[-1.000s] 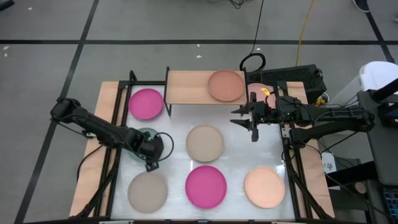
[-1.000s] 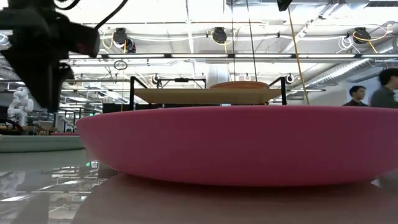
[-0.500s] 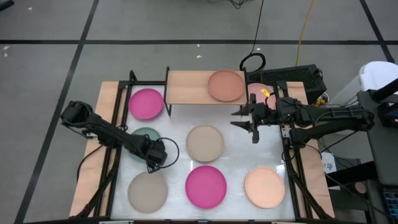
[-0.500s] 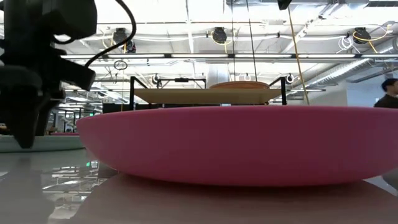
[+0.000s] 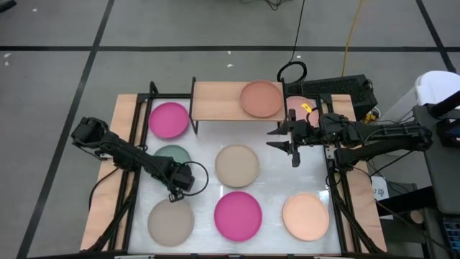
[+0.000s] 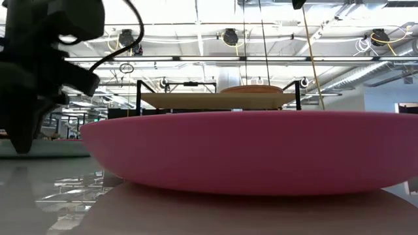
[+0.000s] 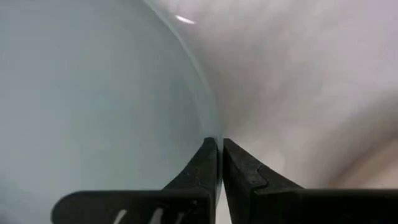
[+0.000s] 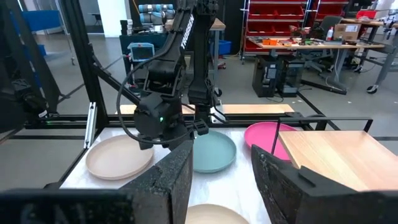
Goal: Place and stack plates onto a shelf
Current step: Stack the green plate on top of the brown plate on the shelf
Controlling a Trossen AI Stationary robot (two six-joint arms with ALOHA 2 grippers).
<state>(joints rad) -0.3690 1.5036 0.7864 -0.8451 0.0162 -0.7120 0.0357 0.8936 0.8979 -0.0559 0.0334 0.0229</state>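
Bench (image 5: 273,180): white top, black frame, plates spread across. Wooden shelf (image 5: 215,101) at far edge, peach plate (image 5: 261,98) already on it. Teal plate (image 5: 169,156) lies on bench, left side, just below magenta plate (image 5: 169,119). Left claw (image 5: 175,185) down at teal plate's near-right rim, pinched tight on edge per left wrist view. Shelf lies up-right of claw. Right claw (image 5: 292,144) hovers beside shelf's right end, fingers wide, empty.
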